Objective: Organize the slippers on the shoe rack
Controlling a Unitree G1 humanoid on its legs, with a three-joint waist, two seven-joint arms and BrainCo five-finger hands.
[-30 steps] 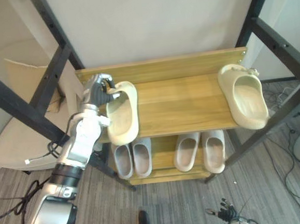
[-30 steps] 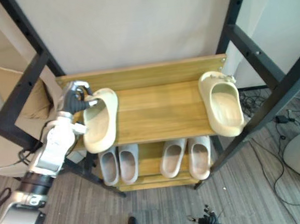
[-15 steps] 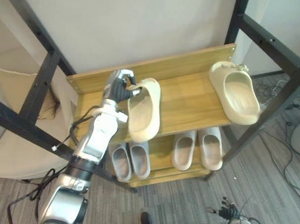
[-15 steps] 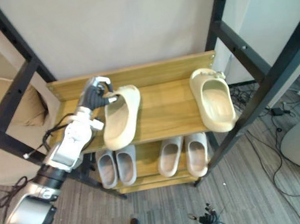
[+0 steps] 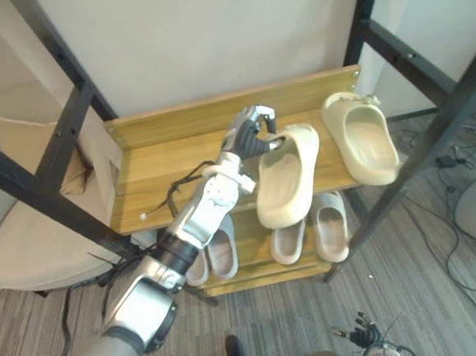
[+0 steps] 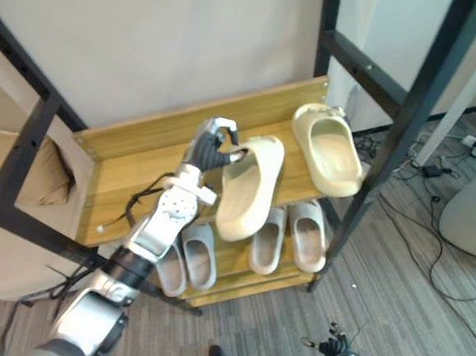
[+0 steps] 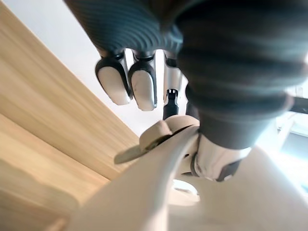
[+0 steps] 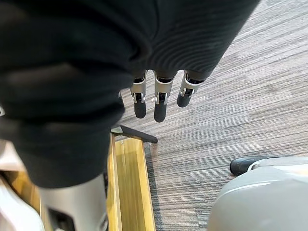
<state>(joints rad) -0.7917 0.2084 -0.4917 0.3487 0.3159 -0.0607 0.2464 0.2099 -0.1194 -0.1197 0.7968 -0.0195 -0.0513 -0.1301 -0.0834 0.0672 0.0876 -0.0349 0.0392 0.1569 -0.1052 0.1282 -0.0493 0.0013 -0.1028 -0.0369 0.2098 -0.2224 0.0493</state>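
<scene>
Left hand (image 5: 249,134) fingers clamp the slipper (image 5: 286,178) rim; it overhangs the shoe rack (image 5: 156,180) top shelf's front edge and could tip off; right hand (image 8: 160,103) fingers hang slack

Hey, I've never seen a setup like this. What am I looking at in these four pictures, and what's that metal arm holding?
This is a humanoid robot tidying slippers. The two wide pictures come from a camera on its head, looking down at a wooden shoe rack. The two close-ups come from cameras on its wrists. Its left hand has its fingers curled round the rim of a cream slipper, which juts out past the top shelf's front edge. A matching slipper lies flat on that shelf to the right. Four paler slippers sit side by side on the lower shelf. The right hand hangs idle with relaxed fingers above the carpeted floor.
</scene>
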